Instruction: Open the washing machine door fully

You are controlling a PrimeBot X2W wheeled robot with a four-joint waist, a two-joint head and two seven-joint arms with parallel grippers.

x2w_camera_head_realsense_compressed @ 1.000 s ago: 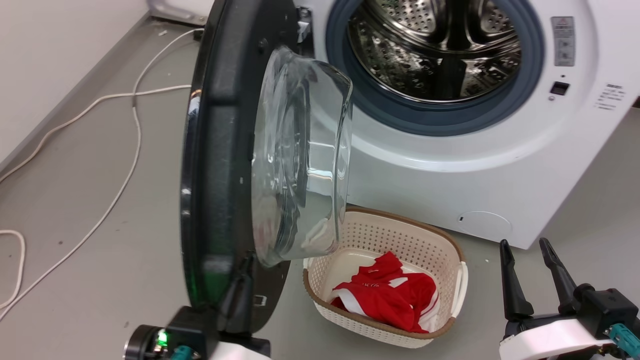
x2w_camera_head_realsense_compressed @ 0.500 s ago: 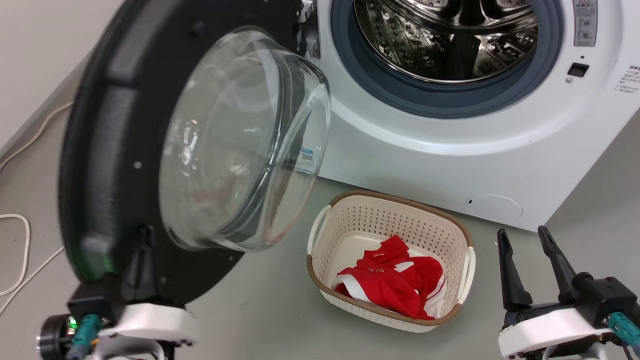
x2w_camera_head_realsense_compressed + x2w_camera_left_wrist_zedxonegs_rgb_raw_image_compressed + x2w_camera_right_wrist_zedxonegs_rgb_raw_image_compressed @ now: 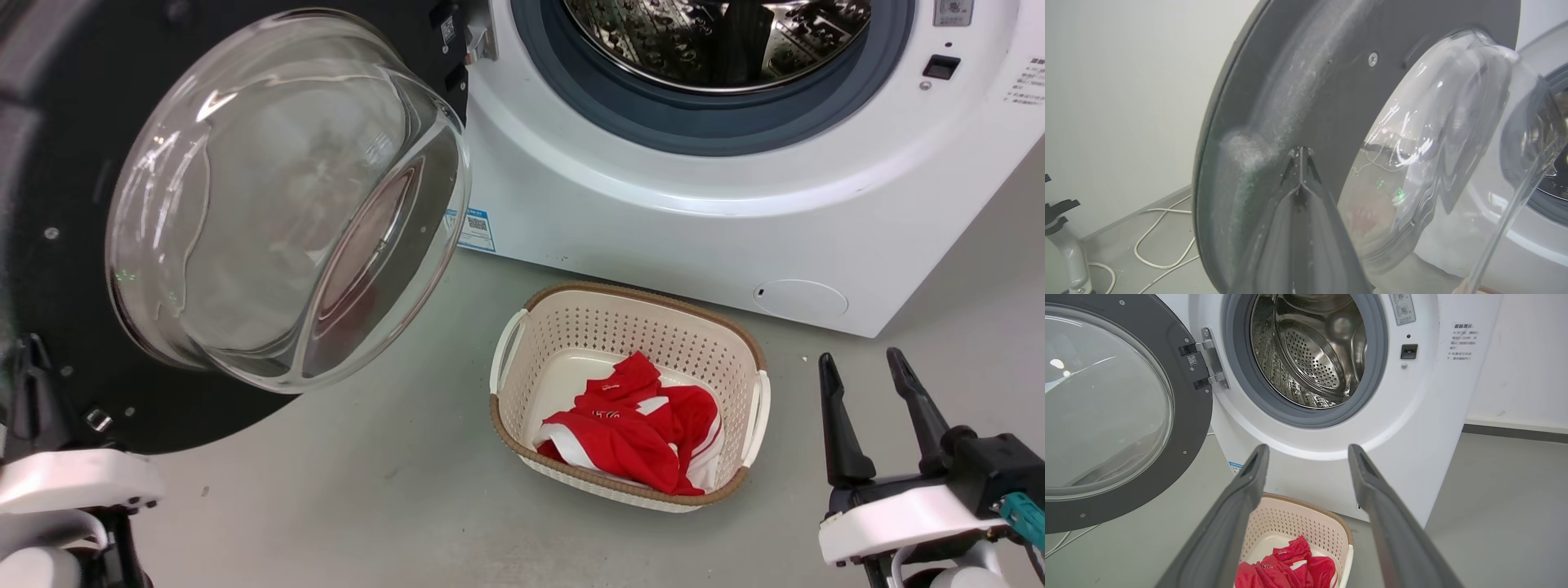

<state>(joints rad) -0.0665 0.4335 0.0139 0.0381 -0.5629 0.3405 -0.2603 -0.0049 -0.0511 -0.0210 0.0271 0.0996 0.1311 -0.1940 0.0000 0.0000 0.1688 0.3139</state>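
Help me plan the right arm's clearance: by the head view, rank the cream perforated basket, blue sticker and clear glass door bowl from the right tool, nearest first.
From the right tool:
1. Cream perforated basket, on the floor just left.
2. Blue sticker, low on the white machine.
3. Clear glass door bowl, far left.

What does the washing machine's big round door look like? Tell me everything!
The door is a big round black disc, dusty on its inner face, with a clear glass bowl bulging from its middle. It stands swung wide open at the left side of the washer, hanging on a metal hinge. The left gripper, jaws shut, seems to touch the inner face near the rim.
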